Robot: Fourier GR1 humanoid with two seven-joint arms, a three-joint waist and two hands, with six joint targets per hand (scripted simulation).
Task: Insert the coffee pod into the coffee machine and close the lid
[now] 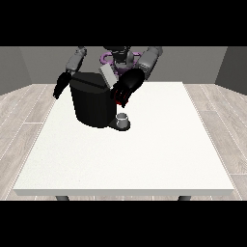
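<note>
We see the coffee machine (94, 103), a black block, standing on the white surface (144, 154) toward the view's left & close to the robot. Its lid (108, 75), a grey flap, is tilted up and open at the top, leaning back toward the robot, prob. left that way so the pod slot is reachable. A small grey cup (123, 117) sits on the machine's drip base at the front-right corner, upright, mouth up.

The robot hand at the view's right (125, 88) hovers just beside the machine's upper right edge, under the lid, fingers curled down. There's a hint of red at its fingertips, poss. the coffee pod, but it's too small for us to confirm; so we can't say which way the pod points or how its long axis lies. We judge the hand is placed there to drop the pod in.

The robot hand at the view's left (60, 87) hangs beside the machine's left side, not touching anything, fingers relaxed, prob. parked out of the way
</note>
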